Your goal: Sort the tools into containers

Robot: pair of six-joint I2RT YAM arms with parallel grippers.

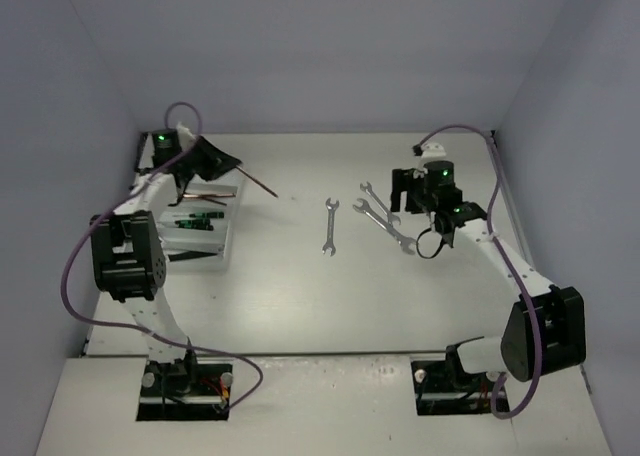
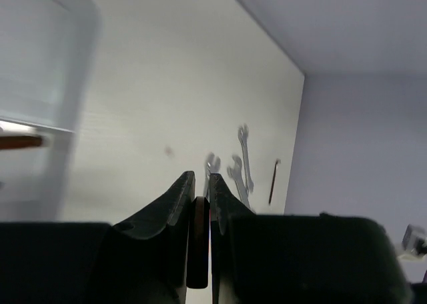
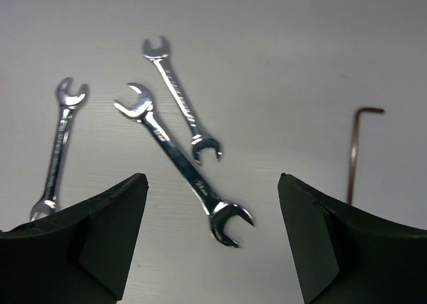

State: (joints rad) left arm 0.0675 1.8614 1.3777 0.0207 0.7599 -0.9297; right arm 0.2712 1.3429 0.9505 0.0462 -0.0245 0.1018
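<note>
My left gripper (image 1: pixel 230 166) is shut on a dark red-brown hex key (image 1: pixel 262 184) and holds it over the right edge of the white tray (image 1: pixel 228 238); the key shows pinched between the jaws in the left wrist view (image 2: pixel 198 234). My right gripper (image 3: pixel 212 184) is open and hovers over three silver wrenches: a large one (image 3: pixel 183 164) between the fingers, a shorter one (image 3: pixel 181 99) and a left one (image 3: pixel 57 144). A second hex key (image 3: pixel 354 151) lies to the right. In the top view the right gripper (image 1: pixel 405 201) is above the wrenches (image 1: pixel 385 226).
The tray holds green-black screwdrivers (image 1: pixel 196 219) and a red-brown hex key (image 1: pixel 205 194). One wrench (image 1: pixel 330 226) lies alone mid-table. The enclosure walls stand close at the left, back and right. The tray's corner (image 2: pixel 73 71) shows in the left wrist view.
</note>
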